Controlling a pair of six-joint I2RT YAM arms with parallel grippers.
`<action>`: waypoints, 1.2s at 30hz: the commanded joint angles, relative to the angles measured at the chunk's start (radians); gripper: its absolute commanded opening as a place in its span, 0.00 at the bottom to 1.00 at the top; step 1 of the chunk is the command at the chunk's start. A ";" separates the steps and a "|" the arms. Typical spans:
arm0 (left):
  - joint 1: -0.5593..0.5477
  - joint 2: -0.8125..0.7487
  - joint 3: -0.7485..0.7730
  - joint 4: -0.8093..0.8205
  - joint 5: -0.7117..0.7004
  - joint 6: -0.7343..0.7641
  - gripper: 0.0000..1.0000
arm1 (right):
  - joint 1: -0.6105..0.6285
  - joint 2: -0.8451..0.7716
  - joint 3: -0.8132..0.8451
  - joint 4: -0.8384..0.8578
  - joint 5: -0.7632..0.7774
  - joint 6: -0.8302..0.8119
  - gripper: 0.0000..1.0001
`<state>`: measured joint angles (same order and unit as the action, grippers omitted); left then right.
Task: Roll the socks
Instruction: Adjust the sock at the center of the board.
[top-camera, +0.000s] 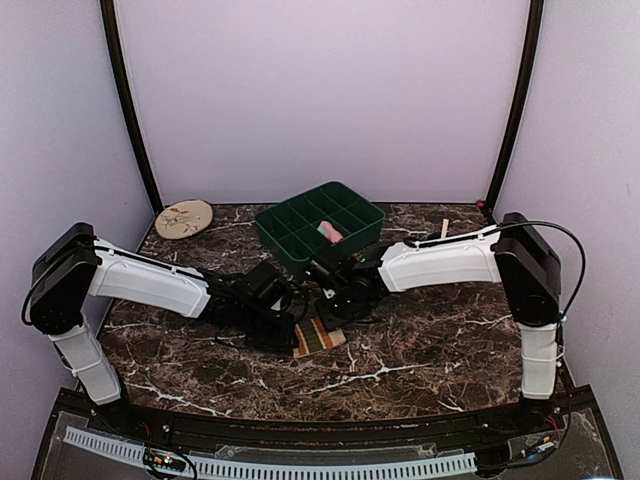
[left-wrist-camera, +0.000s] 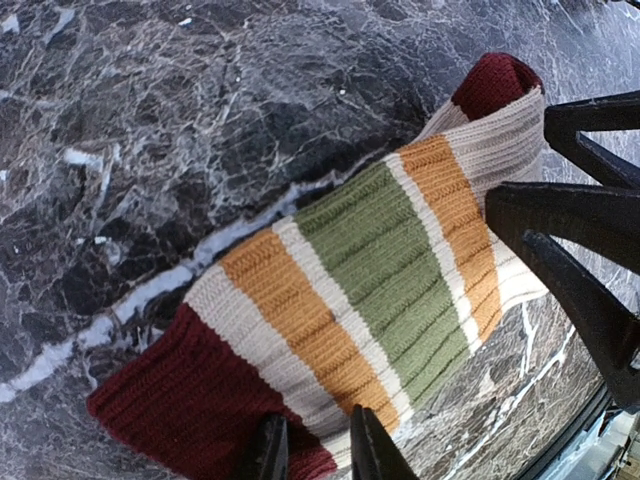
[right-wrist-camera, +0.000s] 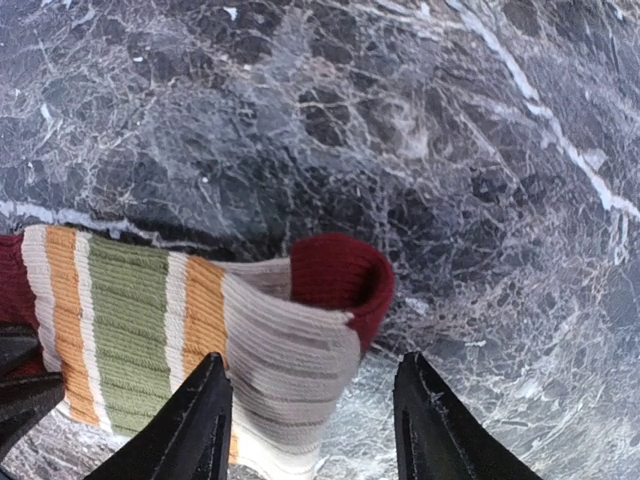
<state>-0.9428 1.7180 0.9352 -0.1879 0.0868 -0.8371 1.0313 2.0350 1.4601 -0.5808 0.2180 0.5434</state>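
On marble table (top-camera: 430, 350), left fingers (left-wrist-camera: 375, 452) pinch striped sock (left-wrist-camera: 370, 270); right fingers (right-wrist-camera: 195, 430) spread.

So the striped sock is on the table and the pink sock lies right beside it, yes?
No. The pink sock sits in the green tray, apart from the striped sock on the table; the top view shows it.
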 joint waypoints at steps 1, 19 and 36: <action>-0.010 0.008 0.028 -0.015 -0.007 0.018 0.25 | 0.012 0.034 0.037 -0.030 0.057 -0.023 0.49; -0.020 0.039 -0.044 0.001 0.008 -0.004 0.27 | -0.046 0.017 -0.072 0.047 0.009 -0.011 0.30; -0.027 0.072 -0.057 0.027 0.052 -0.040 0.27 | -0.154 -0.208 -0.536 0.530 -0.301 0.187 0.44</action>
<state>-0.9581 1.7355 0.9043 -0.0875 0.1001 -0.8539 0.8871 1.8645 1.0653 -0.1722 0.0017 0.6308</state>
